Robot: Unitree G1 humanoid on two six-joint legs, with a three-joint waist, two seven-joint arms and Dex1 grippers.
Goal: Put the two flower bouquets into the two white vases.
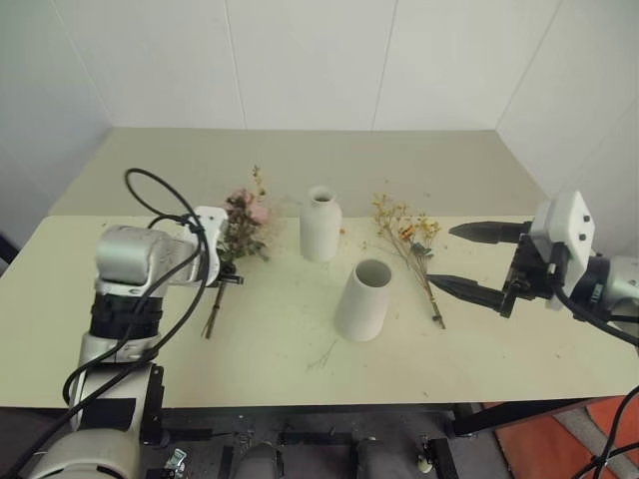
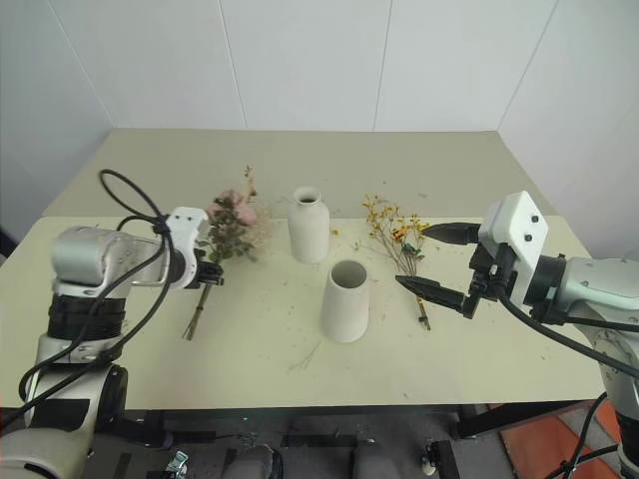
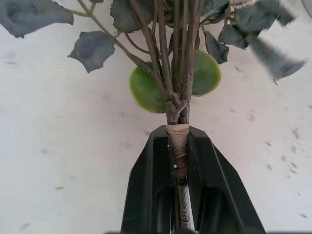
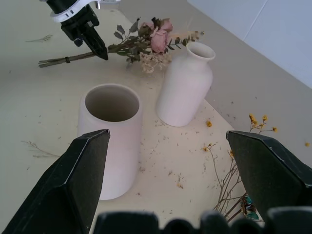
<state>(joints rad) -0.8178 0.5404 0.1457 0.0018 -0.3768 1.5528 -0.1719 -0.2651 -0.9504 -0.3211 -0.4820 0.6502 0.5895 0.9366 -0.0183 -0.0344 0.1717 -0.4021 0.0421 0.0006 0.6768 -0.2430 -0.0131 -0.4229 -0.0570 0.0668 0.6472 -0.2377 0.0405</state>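
The left gripper [image 3: 179, 161] is clamped on the taped stems of the pink-rose bouquet [image 2: 232, 222], its two black fingers pressed against the binding with the stalks running straight up between them. From the head camera the bouquet is held just above the table [image 2: 250, 329] with its blooms pointing toward the far side and its long stem ends trailing back toward the near edge, past the gripper. Grey-green leaves fan out just beyond the fingertips, and the pink roses and pale grasses end close beside the bottle-shaped vase [image 2: 309, 226], which stands upright just to the right of the blooms.

Nearer the front edge, and slightly to the right of that vase, the cone-shaped vase [image 2: 345, 301] stands upright with its wide mouth open and nothing in it. The two vases are near each other but not touching.

The right gripper [image 2: 431, 261] hangs above the table's right side with its fingers spread wide and nothing between them, pointing toward the middle. Just beside its lower finger lies the yellow-flower bouquet [image 2: 399, 236], flat on the table, its small yellow-orange heads toward the far side and its thin brown stems running back toward the near edge. Bits of dried plant are scattered over the tabletop around the vases.
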